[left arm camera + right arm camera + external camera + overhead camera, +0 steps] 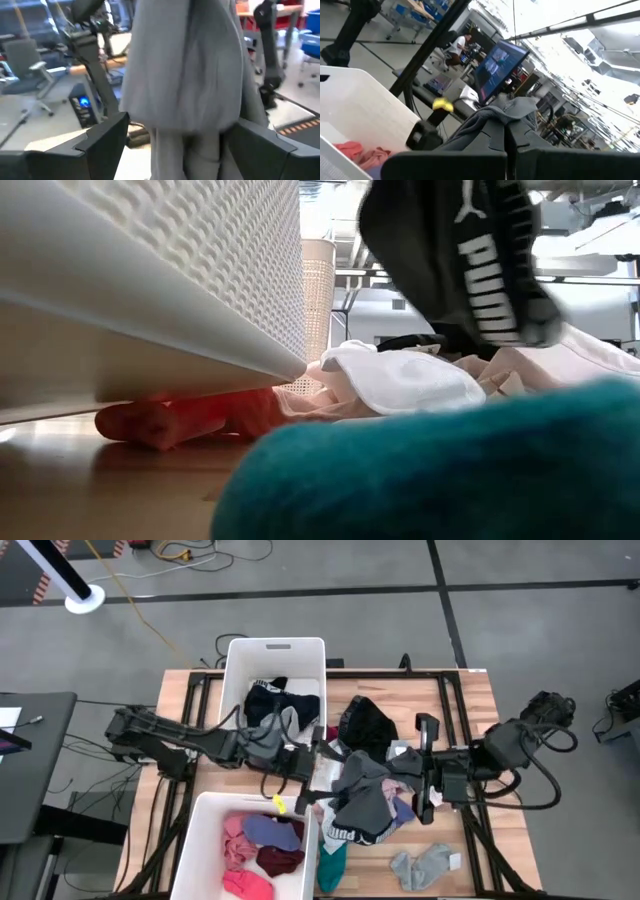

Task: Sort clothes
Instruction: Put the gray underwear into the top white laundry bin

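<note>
A dark grey garment (362,788) with white PUMA lettering (490,255) hangs lifted between my two grippers over the clothes pile (365,730) at mid-table. My right gripper (412,778) is shut on it; the cloth shows at its fingertips in the right wrist view (512,107). My left gripper (315,768) is open, with its fingers (107,137) standing on either side of the grey cloth (185,75). Under the garment lie black, white, pink and teal (330,865) pieces, resting on the table. My right gripper pinches a bunched fold of the grey garment (506,114) between its two fingers, at their free ends. It comes level from the table's right side. The garment hangs below the hold, lifted off the pile. My left gripper has the cloth between its fingers; whether they touch it I cannot tell.
A white bin (232,675) at the far side holds black, grey and white clothes. A white bin (195,840) at the near side holds pink, maroon and blue pieces. Grey socks (425,865) lie near the front right. A red piece (170,420) lies under the bin's edge.
</note>
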`<move>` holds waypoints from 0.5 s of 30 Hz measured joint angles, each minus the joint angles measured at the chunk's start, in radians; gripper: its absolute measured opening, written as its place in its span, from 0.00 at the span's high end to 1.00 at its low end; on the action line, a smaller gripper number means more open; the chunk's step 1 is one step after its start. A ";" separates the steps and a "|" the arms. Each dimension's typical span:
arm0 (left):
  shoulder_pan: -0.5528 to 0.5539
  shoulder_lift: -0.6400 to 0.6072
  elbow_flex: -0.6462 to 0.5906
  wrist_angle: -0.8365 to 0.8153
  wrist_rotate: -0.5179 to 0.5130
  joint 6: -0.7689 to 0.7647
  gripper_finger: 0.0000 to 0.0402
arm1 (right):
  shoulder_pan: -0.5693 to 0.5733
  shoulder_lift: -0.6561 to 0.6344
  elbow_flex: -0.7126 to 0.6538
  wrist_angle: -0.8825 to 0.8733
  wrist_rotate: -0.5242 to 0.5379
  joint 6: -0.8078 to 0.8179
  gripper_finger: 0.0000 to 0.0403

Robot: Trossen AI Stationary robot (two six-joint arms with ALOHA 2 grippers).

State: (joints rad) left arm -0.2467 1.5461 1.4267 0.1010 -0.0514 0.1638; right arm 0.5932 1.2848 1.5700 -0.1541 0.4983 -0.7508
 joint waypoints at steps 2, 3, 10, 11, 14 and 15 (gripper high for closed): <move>0.016 0.027 0.004 0.062 0.051 -0.014 0.21 | -0.020 0.005 0.000 0.010 -0.027 0.001 1.00; 0.018 0.030 0.003 0.056 0.074 -0.017 0.21 | -0.028 0.011 0.000 0.012 -0.035 -0.001 1.00; 0.037 0.090 0.002 0.116 0.288 -0.027 0.21 | -0.071 0.047 0.000 0.010 -0.061 -0.002 1.00; 0.038 0.091 0.002 0.113 0.321 -0.027 0.21 | -0.075 0.051 0.000 0.005 -0.063 -0.002 1.00; 0.033 0.093 0.002 0.133 0.361 -0.028 0.21 | -0.091 0.059 0.000 0.002 -0.063 0.001 1.00; 0.031 0.092 0.002 0.135 0.361 -0.023 0.22 | -0.091 0.060 0.000 -0.001 -0.063 0.006 1.00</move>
State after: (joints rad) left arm -0.2156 1.6382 1.4288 0.2359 0.3099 0.1405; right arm 0.5018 1.3449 1.5696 -0.1547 0.4356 -0.7445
